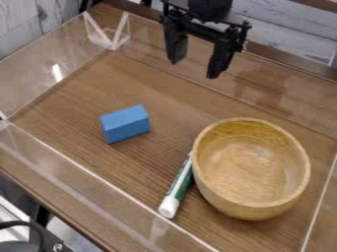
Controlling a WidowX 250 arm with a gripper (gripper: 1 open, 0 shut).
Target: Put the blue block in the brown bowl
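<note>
The blue block (125,123) lies on the wooden tabletop, left of centre. To its right sits the brown bowl (250,167), round, light wood, with nothing inside. My gripper (198,54) hangs at the top of the view, pointing down, its two black fingers spread open and holding nothing. It stands well above and behind both the block and the bowl, touching neither.
A white-and-green marker pen (178,189) lies against the bowl's left side. Clear plastic walls (39,59) fence the tabletop (158,89) on all sides. A small clear folded stand (105,37) sits at the back left.
</note>
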